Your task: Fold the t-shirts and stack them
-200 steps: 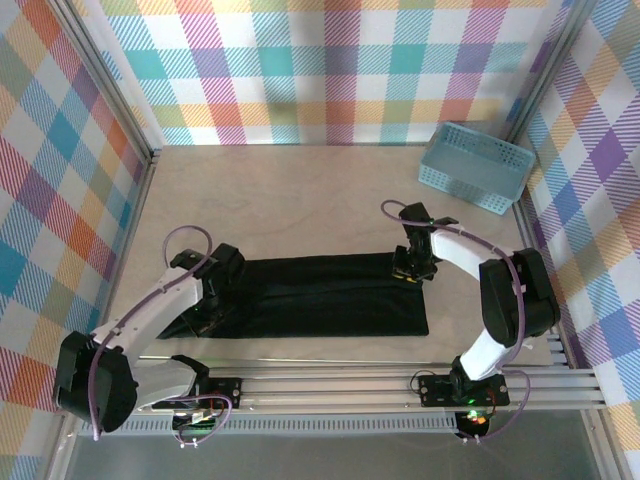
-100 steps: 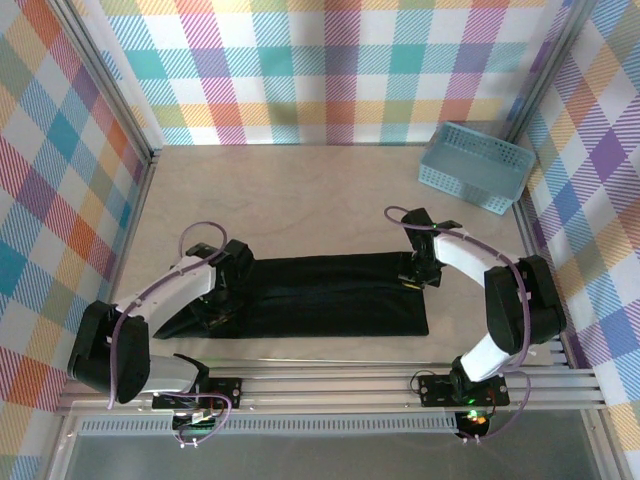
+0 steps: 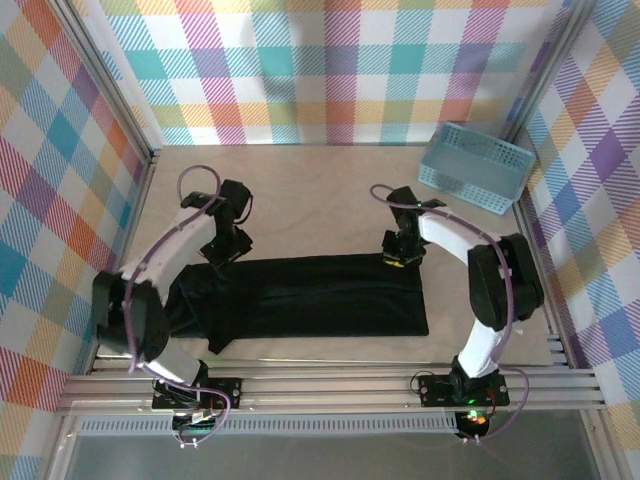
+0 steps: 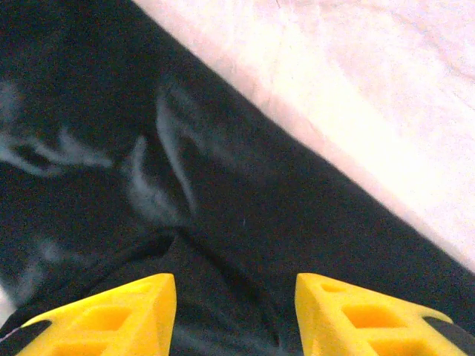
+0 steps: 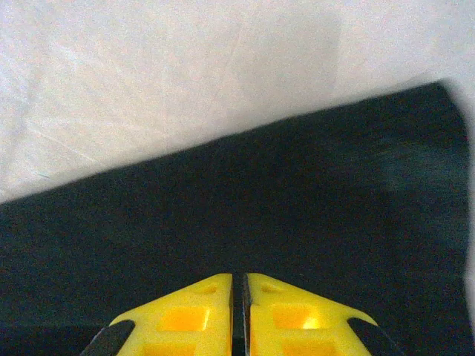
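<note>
T-shirt: one plain black fabric t-shirt [image 3: 310, 295] lies flat on the near half of the table. It is folded into a long band running left to right.
T-shirt ends: the right end is squared off. The left end is rumpled and spreads toward the near-left corner.
T-shirt up close: my left wrist view shows pale creases across the cloth [image 4: 111, 111]. My right wrist view shows it smooth, with its far edge slanting across bare table [image 5: 260, 222].
My left gripper [image 3: 222, 250]: it is at the far-left edge of the band. Seen from the wrist [image 4: 236, 311], my yellow fingers [image 4: 111, 304] stand apart, with dark cloth showing in the gap and nothing clamped.
My right gripper [image 3: 395, 260]: it is at the band's far-right corner. Seen from the wrist [image 5: 239, 311], my yellow fingers [image 5: 185, 319] are pressed together over the cloth, with only a thin dark seam between them. I cannot tell whether any fabric is pinched there.
Table: the pale wooden tabletop [image 3: 320, 190] is bare beyond the shirt's far edge.
Basket: a light blue plastic mesh basket [image 3: 475, 167] sits in the far-right corner, well apart from the shirt and from both my grippers.
Walls: pastel checked panels [image 3: 330, 70] surround the table.
</note>
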### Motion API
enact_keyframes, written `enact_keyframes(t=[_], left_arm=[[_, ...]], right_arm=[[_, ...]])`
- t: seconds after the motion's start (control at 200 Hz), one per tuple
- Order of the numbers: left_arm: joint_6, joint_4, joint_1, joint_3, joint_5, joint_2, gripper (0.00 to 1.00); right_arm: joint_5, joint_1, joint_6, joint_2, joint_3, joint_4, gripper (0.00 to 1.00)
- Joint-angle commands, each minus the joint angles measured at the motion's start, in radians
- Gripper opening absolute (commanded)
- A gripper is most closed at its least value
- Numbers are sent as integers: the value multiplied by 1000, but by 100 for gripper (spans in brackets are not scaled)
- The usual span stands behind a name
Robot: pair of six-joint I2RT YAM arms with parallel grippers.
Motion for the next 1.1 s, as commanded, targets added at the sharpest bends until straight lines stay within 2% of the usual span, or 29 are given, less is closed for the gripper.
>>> enact_keyframes(t=[0.0,0.15,0.275,0.43,0.495,0.595,0.725,0.905,0.995,1.095], left_arm=[[60,55,35,26,63,151,43],[110,120,17,78,135,322,40],[143,189,-30,156,230,438,40],[141,251,-93,335,342,574,41],[142,240,-107,422,337,603,43],[137,169,-102,513,255,587,49],[145,187,-23,443,164,447,53],[242,266,189,300,217,363,53],[298,305,253,276,258,371,53],[337,315,276,283,279,392,52]], right_arm=[[-60,24,92,49,26,-30,14],[-28,-29,128,152,61,-103,13],[-17,-153,104,192,80,-118,13],[-5,-305,18,268,178,-132,13],[1,-346,-27,295,239,-137,13],[-24,-358,-120,299,316,-108,16],[-30,-340,-173,235,330,-65,25],[-48,-298,-165,148,279,-43,35],[-96,-294,-142,138,239,-34,38],[-121,-294,-112,131,192,-27,38]])
